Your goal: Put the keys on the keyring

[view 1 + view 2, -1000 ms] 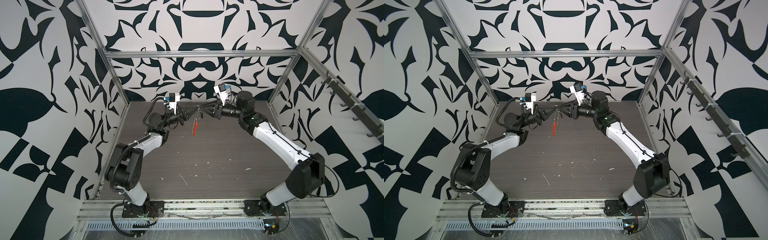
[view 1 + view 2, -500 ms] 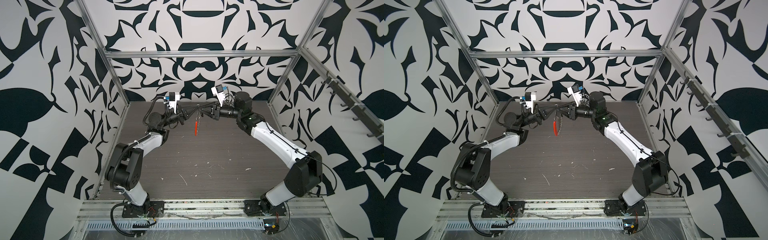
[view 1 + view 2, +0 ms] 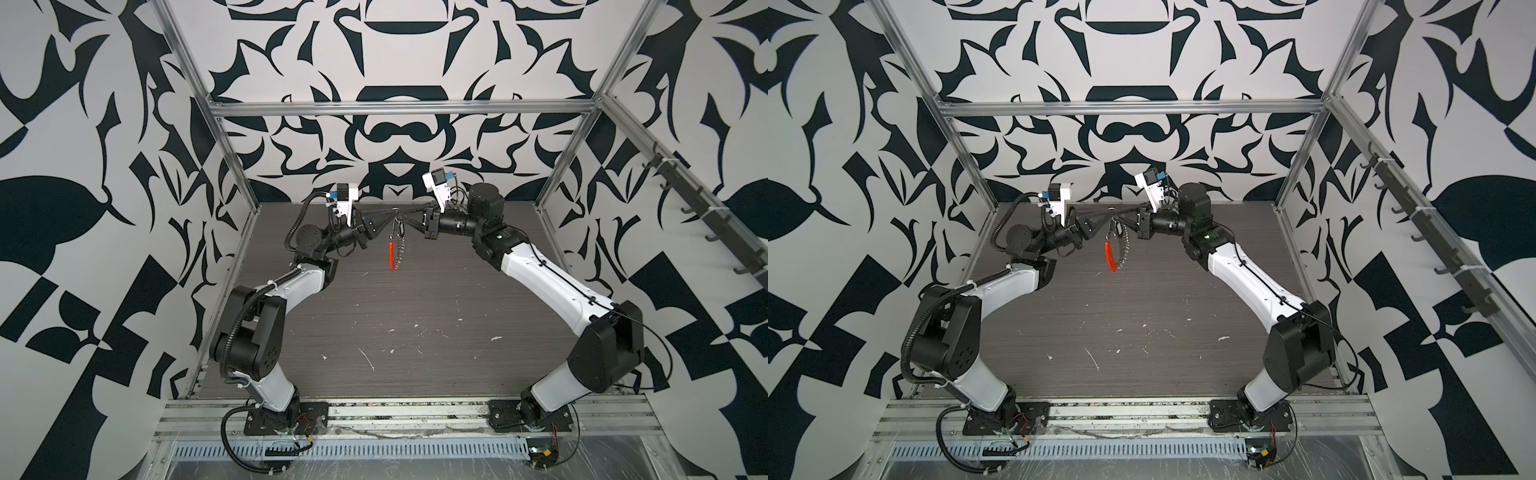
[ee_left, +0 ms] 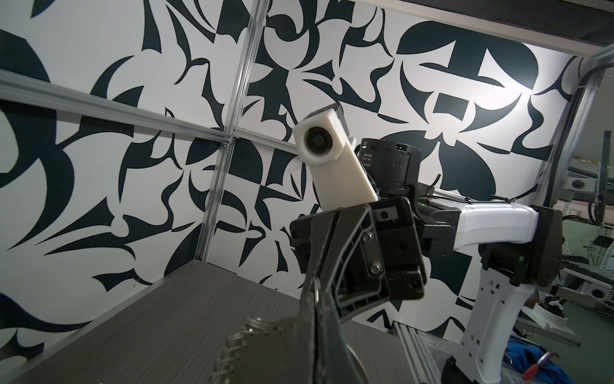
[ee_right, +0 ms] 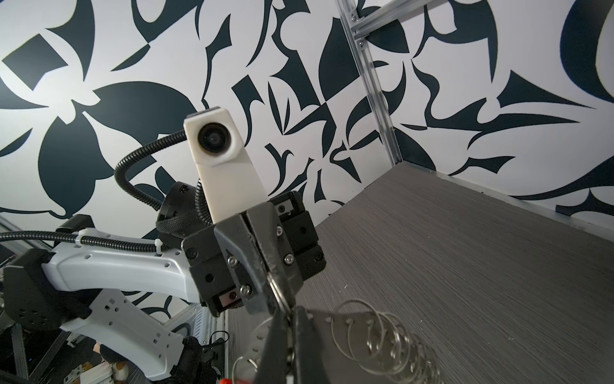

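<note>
High over the back of the table, my left gripper [image 3: 392, 213] [image 3: 1108, 212] and right gripper [image 3: 405, 214] [image 3: 1120, 216] meet tip to tip. Both are shut on a split ring at the top of the keyring [image 3: 391, 257] [image 3: 1109, 257]. The keyring hangs straight down from there, a grey band fringed with silver rings [image 5: 365, 332] [image 4: 239, 342] with an orange-red segment. In a top view the keys, a small black tag [image 3: 1118, 227], dangle just under my right fingertips. In the right wrist view my right gripper [image 5: 288, 314] faces the left gripper [image 5: 274, 282], with the ring pinched between them.
The grey wood-grain table [image 3: 415, 316] carries only small white scuffs. Patterned walls and aluminium frame posts [image 3: 232, 149] close in the sides and back. A hook rail [image 3: 706, 208] runs along the right wall.
My right gripper has moved a little left toward the left gripper and shut at the top of the hanging keyring. The left gripper has stayed shut and still.
</note>
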Controlling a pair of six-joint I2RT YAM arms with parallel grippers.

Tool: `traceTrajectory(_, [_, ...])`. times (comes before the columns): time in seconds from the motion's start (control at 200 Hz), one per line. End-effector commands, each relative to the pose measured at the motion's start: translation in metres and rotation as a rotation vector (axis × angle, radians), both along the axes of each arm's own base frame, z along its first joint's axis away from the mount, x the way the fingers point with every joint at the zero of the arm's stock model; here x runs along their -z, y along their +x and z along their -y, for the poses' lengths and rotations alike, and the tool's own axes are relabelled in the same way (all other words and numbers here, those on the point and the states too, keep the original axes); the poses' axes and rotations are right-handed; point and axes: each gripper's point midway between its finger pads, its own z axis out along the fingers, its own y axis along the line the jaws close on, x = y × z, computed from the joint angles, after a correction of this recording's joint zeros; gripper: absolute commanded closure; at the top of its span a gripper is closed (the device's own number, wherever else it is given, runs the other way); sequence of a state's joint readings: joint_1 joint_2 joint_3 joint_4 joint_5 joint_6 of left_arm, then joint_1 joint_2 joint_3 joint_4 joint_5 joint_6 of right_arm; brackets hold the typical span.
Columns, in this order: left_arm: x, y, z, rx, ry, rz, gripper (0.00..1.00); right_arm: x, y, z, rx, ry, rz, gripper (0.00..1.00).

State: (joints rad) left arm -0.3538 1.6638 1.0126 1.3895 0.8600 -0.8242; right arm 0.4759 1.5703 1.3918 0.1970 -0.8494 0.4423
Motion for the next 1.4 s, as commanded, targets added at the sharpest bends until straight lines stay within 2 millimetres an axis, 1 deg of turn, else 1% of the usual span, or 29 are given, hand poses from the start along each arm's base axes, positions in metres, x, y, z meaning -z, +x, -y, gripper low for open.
traceTrajectory(0.0, [-0.014, -0.002, 0.0, 0.009, -0.026, 0.056, 1.0, -0.031, -0.014, -0.006, -0.037, 0.044, 0.093, 1.0])
traceTrajectory(0.11, [-0.01, -0.005, 0.002, 0.034, -0.005, 0.059, 1.0, -0.024, -0.005, 0.001, 0.041, -0.008, 0.123, 1.0])
traceTrajectory(0.165, [-0.007, -0.006, 0.002, 0.037, 0.006, 0.067, 0.95, -0.018, -0.001, 0.004, 0.074, -0.046, 0.142, 1.0])
traceTrajectory(0.22, [-0.004, -0.006, 0.0, 0.028, 0.017, 0.077, 0.93, -0.008, 0.002, 0.006, 0.098, -0.093, 0.16, 1.0])
traceTrajectory(0.285, [0.002, -0.003, -0.004, 0.013, 0.035, 0.068, 0.86, 0.0, 0.004, 0.007, 0.117, -0.137, 0.178, 1.0])
traceTrajectory(0.395, [0.015, 0.002, -0.012, -0.017, 0.083, 0.049, 0.7, 0.01, 0.009, 0.009, 0.144, -0.189, 0.203, 1.0])
traceTrajectory(0.51, [0.028, 0.005, -0.024, -0.044, 0.157, 0.027, 0.69, 0.025, 0.013, 0.011, 0.149, -0.261, 0.207, 1.0])
traceTrajectory(0.575, [0.035, 0.002, -0.028, -0.045, 0.229, 0.05, 0.69, 0.033, 0.015, 0.01, 0.146, -0.312, 0.22, 1.0])
traceTrajectory(0.645, [0.048, -0.002, -0.029, -0.046, 0.36, 0.074, 0.72, 0.043, 0.013, 0.007, 0.132, -0.375, 0.247, 1.0])
traceTrajectory(0.68, [0.058, -0.005, -0.029, -0.054, 0.458, 0.094, 0.73, 0.048, 0.012, 0.006, 0.127, -0.408, 0.262, 1.0])
traceTrajectory(0.69, [0.063, -0.006, -0.03, -0.057, 0.492, 0.095, 0.73, 0.049, 0.012, 0.005, 0.126, -0.418, 0.266, 1.0])
traceTrajectory(0.755, [0.076, -0.017, -0.031, -0.042, 0.67, 0.143, 0.73, 0.055, 0.01, 0.003, 0.114, -0.459, 0.289, 1.0])
traceTrajectory(0.775, [0.08, -0.018, -0.033, -0.035, 0.704, 0.139, 0.73, 0.056, 0.009, 0.002, 0.111, -0.465, 0.292, 1.0])
traceTrajectory(0.875, [0.087, -0.021, -0.037, 0.008, 0.795, 0.144, 0.74, 0.058, 0.005, -0.002, 0.09, -0.472, 0.311, 1.0])
traceTrajectory(0.99, [0.088, -0.019, -0.037, 0.022, 0.813, 0.173, 0.74, 0.058, 0.002, -0.006, 0.075, -0.471, 0.329, 1.0])
traceTrajectory(1.215, [0.081, -0.011, -0.032, 0.038, 0.796, 0.212, 0.74, 0.054, -0.011, -0.012, 0.04, -0.447, 0.342, 1.0])
traceTrajectory(1.395, [0.074, -0.01, -0.027, 0.088, 0.776, 0.22, 0.7, 0.053, -0.015, -0.017, 0.028, -0.438, 0.342, 1.0])
